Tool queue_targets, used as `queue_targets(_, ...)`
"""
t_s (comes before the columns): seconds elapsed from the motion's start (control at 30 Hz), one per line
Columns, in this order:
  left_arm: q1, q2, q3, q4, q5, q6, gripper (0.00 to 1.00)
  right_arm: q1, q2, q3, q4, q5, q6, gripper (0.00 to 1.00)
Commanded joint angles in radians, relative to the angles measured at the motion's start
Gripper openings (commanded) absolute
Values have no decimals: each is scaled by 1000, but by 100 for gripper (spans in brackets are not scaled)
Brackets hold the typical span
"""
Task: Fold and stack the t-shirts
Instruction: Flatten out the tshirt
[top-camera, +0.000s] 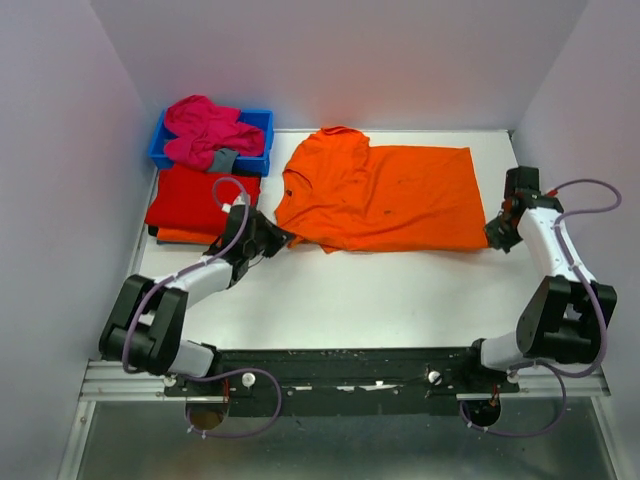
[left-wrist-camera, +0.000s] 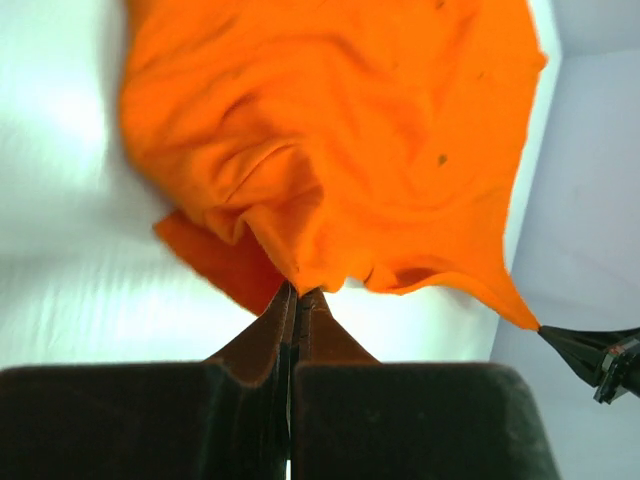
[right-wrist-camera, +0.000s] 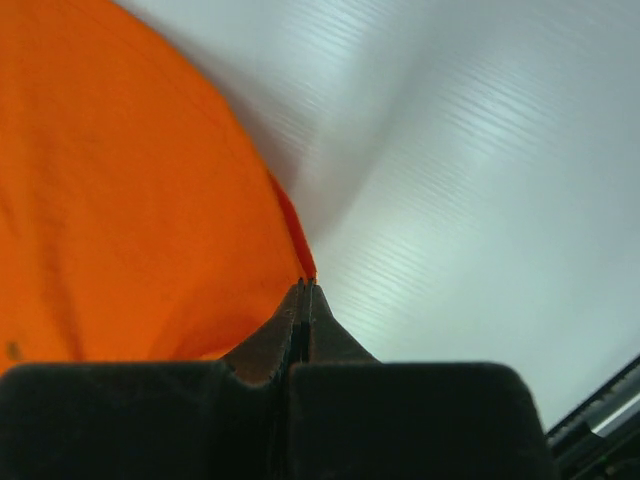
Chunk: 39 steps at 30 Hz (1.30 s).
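An orange t-shirt (top-camera: 380, 200) lies spread across the middle of the white table, its collar end bunched at the left. My left gripper (top-camera: 275, 238) is shut on the cloth at its near-left edge; in the left wrist view the pinched fold (left-wrist-camera: 340, 130) rises from the closed tips (left-wrist-camera: 298, 292). My right gripper (top-camera: 497, 232) is shut on the shirt's near-right corner, and the right wrist view shows the orange hem (right-wrist-camera: 120, 200) caught in the tips (right-wrist-camera: 306, 283). A folded red t-shirt (top-camera: 200, 198) rests on a folded orange one (top-camera: 185, 237) at the left. A crumpled pink t-shirt (top-camera: 205, 130) fills the bin.
The blue plastic bin (top-camera: 262, 125) stands at the back left, with a small grey cloth piece (top-camera: 224, 160) hanging over its front. White walls close in the table on the left, back and right. The black rail (top-camera: 340, 365) holding both arm bases runs along the near edge.
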Motion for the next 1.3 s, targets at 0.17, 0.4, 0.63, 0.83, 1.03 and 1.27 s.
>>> queue_targets(0.17, -7, -355, -175, -200, 83, 10, 0, -14, -173, -266, 105, 5, -39, 1)
queue_targets(0.4, -5, -340, -119, -194, 97, -19, 0, -21, -155, -211, 105, 7, -59, 1)
queue_targets(0.63, -4, -47, 32, -114, 26, 58, 0, -31, -120, -246, 134, 25, -39, 1)
queue_targets(0.83, 1, 43, 119, -140, -69, 123, 0, -32, -114, -317, 217, -4, -32, 1)
queue_targets(1.03, 1, 50, 176, -264, -75, 220, 53, -34, -120, -344, 246, -4, -29, 1)
queue_targets(1.27, 12, -114, 128, -395, -208, 324, 69, -32, -181, -390, 280, 7, -19, 1)
